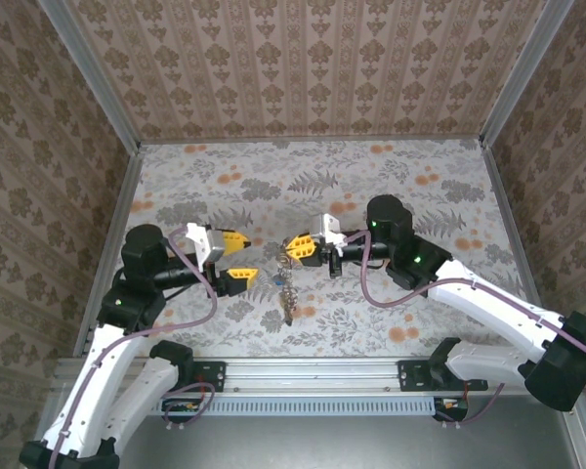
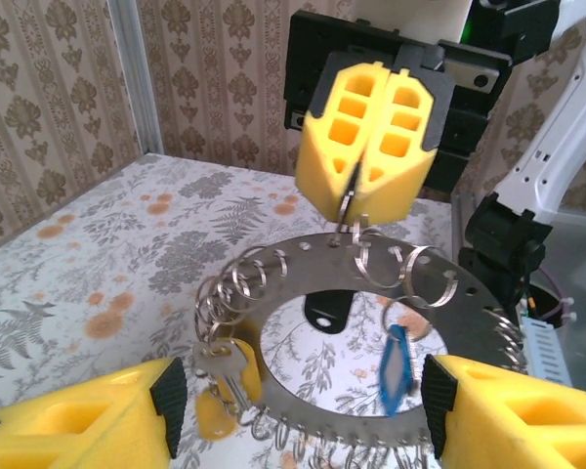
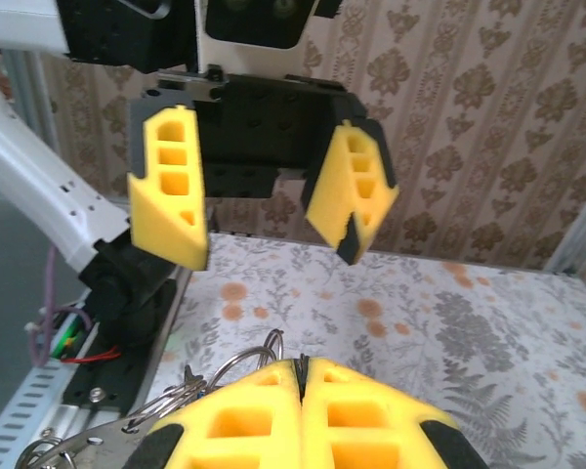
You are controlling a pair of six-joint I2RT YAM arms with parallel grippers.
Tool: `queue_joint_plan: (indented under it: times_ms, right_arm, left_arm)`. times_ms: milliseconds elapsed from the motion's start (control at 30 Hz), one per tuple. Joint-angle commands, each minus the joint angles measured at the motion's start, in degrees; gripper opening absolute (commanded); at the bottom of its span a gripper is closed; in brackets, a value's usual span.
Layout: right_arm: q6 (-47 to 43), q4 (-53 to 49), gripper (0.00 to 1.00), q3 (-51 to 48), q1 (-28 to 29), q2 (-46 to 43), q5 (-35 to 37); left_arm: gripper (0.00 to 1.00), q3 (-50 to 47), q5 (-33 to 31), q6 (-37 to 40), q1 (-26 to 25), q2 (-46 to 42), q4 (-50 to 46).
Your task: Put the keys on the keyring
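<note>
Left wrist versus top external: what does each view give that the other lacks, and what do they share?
Left wrist: the keyring close up, a flat metal band lined with small split rings, a blue key hanging from it. Top external: the left arm and right arm whole over the floral table, the keyring just a thin dangling bundle between them. Shared: the right gripper, jaws shut on the keyring's top, and the left gripper, jaws open, facing it.
</note>
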Motion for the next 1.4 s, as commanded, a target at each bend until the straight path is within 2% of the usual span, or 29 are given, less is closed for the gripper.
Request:
queue_joint_plan:
  times_ms: [0, 333, 467, 600, 900, 1100, 1233, 1367]
  right_arm:
    - [0.4, 0.7, 0.0, 3.3, -0.4, -1.7, -5.6]
    - [-0.4, -2.2, 0.0, 7.7, -0.6, 2.9, -11.3]
    - [-1.4, -4.6, 0.0, 9.3, -0.7, 4.3, -10.5]
    - [-2.3, -6.8, 0.0, 10.2, -0.7, 5.1, -9.9]
    - [-2.2, -8.1, 0.0, 11.1, -0.7, 6.3, -9.2]
    - [-4.6, -10.9, 0.0, 12.4, -0.4, 7.2, -8.2]
    - [-6.0, -12.6, 0.0, 13.0, 0.5, 7.8, -5.3]
    - [-6.0, -11.6, 0.0, 12.7, 1.2, 7.9, -3.3]
  left_arm:
    - [0.63, 3.1, -1.1, 4.4, -0.5, 0.2, -1.4]
    - [0.44, 10.0, -0.9, 10.5, -3.4, 6.3, -6.2]
    - [0.43, 10.8, -0.9, 11.3, -6.0, 8.7, -4.7]
    - [0.41, 10.8, -4.0, 13.5, -10.3, 10.0, -4.8]
    - [0.35, 12.6, -8.4, 16.9, -14.0, 12.2, -8.1]
    - [0.17, 13.6, -11.3, 17.7, -14.5, 12.6, -8.6]
    - [0.15, 13.8, -12.0, 17.3, -14.8, 12.9, -8.5]
    - [0.07, 13.8, -13.1, 16.7, -15.4, 13.6, -8.6]
